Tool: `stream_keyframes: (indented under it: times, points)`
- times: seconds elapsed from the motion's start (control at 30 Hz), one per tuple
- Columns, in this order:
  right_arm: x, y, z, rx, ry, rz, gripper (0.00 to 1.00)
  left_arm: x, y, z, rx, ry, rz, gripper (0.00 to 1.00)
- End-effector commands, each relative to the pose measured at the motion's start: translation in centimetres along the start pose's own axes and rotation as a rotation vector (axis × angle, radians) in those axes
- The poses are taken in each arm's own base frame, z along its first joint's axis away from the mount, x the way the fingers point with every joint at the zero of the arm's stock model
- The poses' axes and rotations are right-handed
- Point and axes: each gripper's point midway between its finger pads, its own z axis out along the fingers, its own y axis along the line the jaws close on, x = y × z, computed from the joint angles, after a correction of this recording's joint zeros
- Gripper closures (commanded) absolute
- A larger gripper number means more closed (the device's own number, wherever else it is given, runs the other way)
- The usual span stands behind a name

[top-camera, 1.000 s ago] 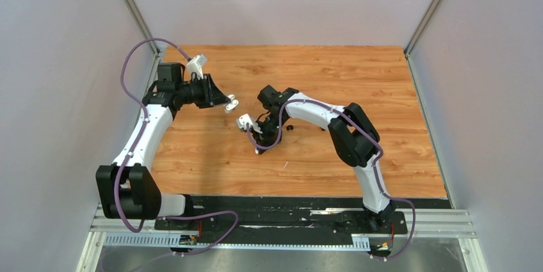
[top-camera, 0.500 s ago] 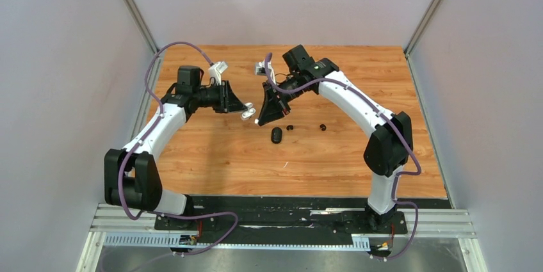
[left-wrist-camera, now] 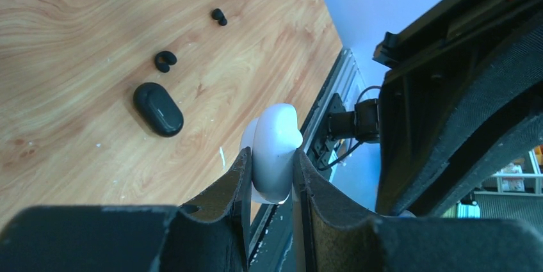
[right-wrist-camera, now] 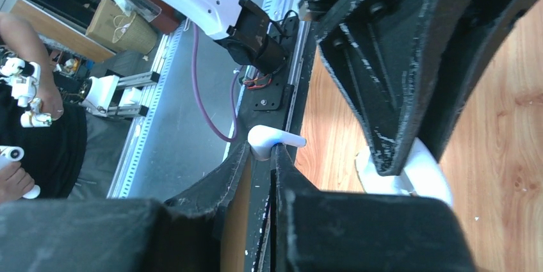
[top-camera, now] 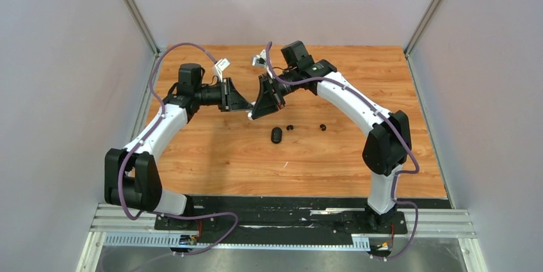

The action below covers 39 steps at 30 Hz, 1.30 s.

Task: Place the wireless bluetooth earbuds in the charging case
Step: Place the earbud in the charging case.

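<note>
Quick status: imo barely started. L side: the left gripper (left-wrist-camera: pixel 272 168) is pinched down on the white case (left-wrist-camera: pixel 275 147) and holds it up off the table (top-camera: pixel 397 86), w/ the rounded glossy shell poking out btwn the fingers. Can't tell whether the lid's open or if anything's seated inside.

R side: the right gripper (right-wrist-camera: pixel 262 152) is nearly closed on one white earbud (right-wrist-camera: pixel 269 137), a tiny shiny thing w/ a short stem sticking out sideways. The two grippers sit nose to nose in mid-air, so that bud is right next to the case but not in it afaict. The second white bud isn't visible anywhere.

The black set looks untouched. The black case (top-camera: pixel 276 135), a smooth oval pebble w/ the lid shut, lies on the wood at ~5 o'clock from where the grippers meet. One black bud (top-camera: pixel 289 127) is just beside it at 2 o'clock, and the other black bud (top-camera: pixel 322 127) is further out at 3 o'clock. So 3 buds def left to go, maybe 4.
</note>
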Motion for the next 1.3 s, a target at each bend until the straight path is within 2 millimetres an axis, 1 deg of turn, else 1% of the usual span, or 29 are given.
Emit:
stream_keyframes:
  times: [0.0, 0.13, 0.3, 0.87, 1.03, 1.27]
  points:
    - [-0.8, -1.2, 0.4, 0.041, -0.017, 0.012, 1.00, -0.1, -2.4, -0.7, 0.053, -0.010, 0.033, 1.00]
    - [-0.5, -2.3, 0.6, 0.094, -0.014, 0.053, 1.00, -0.1, -2.7, -0.9, 0.052, -0.015, 0.026, 1.00]
    - [0.1, -3.1, 0.6, 0.118, -0.008, 0.085, 1.00, -0.1, -3.0, -1.0, 0.053, -0.020, 0.035, 1.00]
    - [0.6, -4.5, 0.8, 0.161, -0.002, 0.124, 1.00, -0.2, -3.3, -1.0, 0.074, -0.021, 0.049, 1.00]
    - [0.6, -5.0, 0.5, 0.203, -0.008, 0.179, 0.93, -0.2, -3.6, -1.1, 0.083, -0.022, 0.060, 1.00]
    - [0.5, -5.8, -0.4, 0.275, -0.024, 0.228, 0.90, -0.3, -3.7, -1.1, 0.088, -0.026, 0.067, 1.00]
